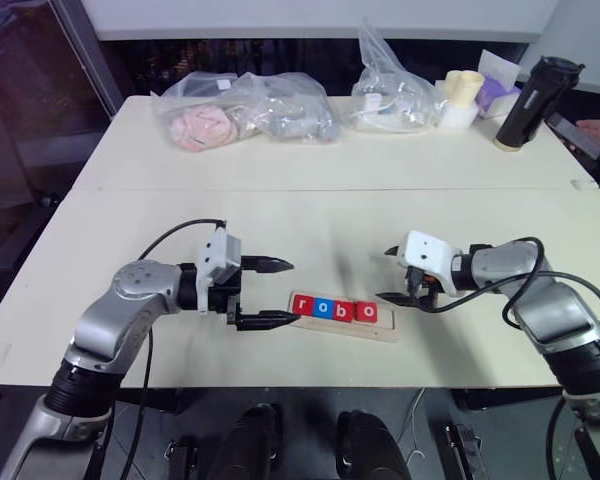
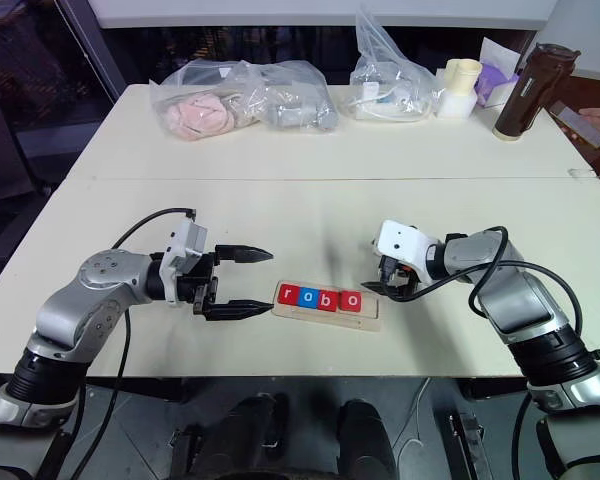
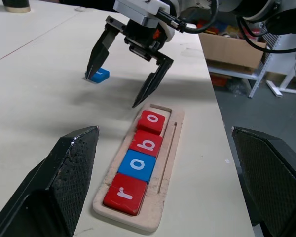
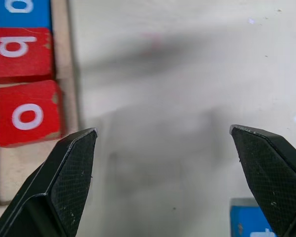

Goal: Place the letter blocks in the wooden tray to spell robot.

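The pale wooden tray, a narrow strip with rounded corners, lies flat on the cream table near its front edge. Its long axis runs left to right across the robot's front, between the two grippers.

Four flat square letter blocks sit in a row on the tray, the last one askew and not fully in the groove, from the left end: red "r", blue "o", red "b", red "o". They read "robo". The slot at the tray's right end holds no block. A fifth block, blue, lies flat on the table a few block widths behind the tray's right end, beside the right gripper; its letter cannot be read.

The left gripper points right toward the tray's left end, fingers spread wide, holding nothing. Its lower finger ends just beside the tray.

The right gripper points down and left over the table just past the tray's right end, fingers spread wide, holding nothing.
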Controlling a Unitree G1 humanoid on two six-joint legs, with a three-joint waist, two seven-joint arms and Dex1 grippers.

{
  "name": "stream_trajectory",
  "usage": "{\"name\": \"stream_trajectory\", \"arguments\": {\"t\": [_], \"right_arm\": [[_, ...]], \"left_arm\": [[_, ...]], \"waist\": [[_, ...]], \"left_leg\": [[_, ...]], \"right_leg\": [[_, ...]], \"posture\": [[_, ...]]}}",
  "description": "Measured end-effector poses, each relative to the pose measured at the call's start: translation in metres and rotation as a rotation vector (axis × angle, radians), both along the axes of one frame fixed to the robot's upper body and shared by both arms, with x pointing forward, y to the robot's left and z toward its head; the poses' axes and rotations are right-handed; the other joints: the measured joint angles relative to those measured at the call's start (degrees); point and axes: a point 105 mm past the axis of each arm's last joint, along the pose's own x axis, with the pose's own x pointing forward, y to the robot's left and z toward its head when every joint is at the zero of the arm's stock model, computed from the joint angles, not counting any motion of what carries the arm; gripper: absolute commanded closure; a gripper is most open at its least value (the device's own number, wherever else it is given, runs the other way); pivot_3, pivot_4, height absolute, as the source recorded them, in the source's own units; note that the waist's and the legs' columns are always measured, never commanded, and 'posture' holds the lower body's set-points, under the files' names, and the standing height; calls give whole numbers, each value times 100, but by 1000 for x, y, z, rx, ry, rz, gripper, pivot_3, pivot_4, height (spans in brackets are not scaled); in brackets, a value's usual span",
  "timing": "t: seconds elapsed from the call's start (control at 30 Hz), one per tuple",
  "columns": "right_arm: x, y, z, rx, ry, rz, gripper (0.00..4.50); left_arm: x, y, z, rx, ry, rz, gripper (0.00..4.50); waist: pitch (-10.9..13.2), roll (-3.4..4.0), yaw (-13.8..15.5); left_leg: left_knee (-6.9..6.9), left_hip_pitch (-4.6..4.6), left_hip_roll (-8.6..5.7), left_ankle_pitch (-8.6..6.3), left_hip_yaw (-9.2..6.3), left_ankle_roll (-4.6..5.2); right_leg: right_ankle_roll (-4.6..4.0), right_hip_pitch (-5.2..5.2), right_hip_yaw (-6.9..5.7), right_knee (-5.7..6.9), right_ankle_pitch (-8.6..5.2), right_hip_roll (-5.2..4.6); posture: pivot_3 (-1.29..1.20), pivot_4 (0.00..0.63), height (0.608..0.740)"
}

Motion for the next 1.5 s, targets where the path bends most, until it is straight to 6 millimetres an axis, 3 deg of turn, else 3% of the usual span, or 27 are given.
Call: {"name": "stream_trajectory", "arguments": {"t": [0.5, 0.8, 0.97, 1.13, 1.3, 1.5], "right_arm": [[-17, 18, -2, 31, 44, 53, 69], [-8, -1, 17, 36, -33, -36, 69], [30, -26, 30, 137, -101, -383, 69], [47, -36, 23, 256, -72, -776, 69], [39, -48, 3, 329, 33, -1157, 69], [29, -40, -4, 349, 77, -1292, 69]], "left_arm": [[1, 0, 0, -3, 2, 4, 0], [1, -1, 0, -9, 2, 3, 0], [1, -2, 1, -11, -1, 2, 0], [2, -3, 0, -12, -2, 6, 0], [2, -4, 1, -17, -4, 7, 0], [2, -5, 1, -20, -6, 6, 0]], "waist": [[0, 0, 1], [0, 0, 3], [0, 0, -3], [-1, -1, -1], [-3, 3, 0], [-4, 5, -20]], "left_leg": [[1, 0, 0, 0, 0, 0], [1, 0, 0, 0, 0, 0], [0, 3, 1, 4, 0, -5], [-8, 1, 0, 6, -2, -10], [-12, -1, -5, 10, -2, -17], [-12, 1, -3, 11, -2, -16]], "right_leg": [[-1, 0, 0, 1, 0, -1], [-1, 0, 0, 1, -1, -2], [-13, -4, 5, 10, -6, -1], [-12, -9, 6, 14, -4, 0], [-2, -16, 9, 17, 1, 4], [-3, -16, 8, 20, 2, 21]], "posture": [[0, 150, 738], [0, 150, 738], [0, 150, 738], [0, 150, 738], [0, 150, 738], [0, 150, 738]]}}
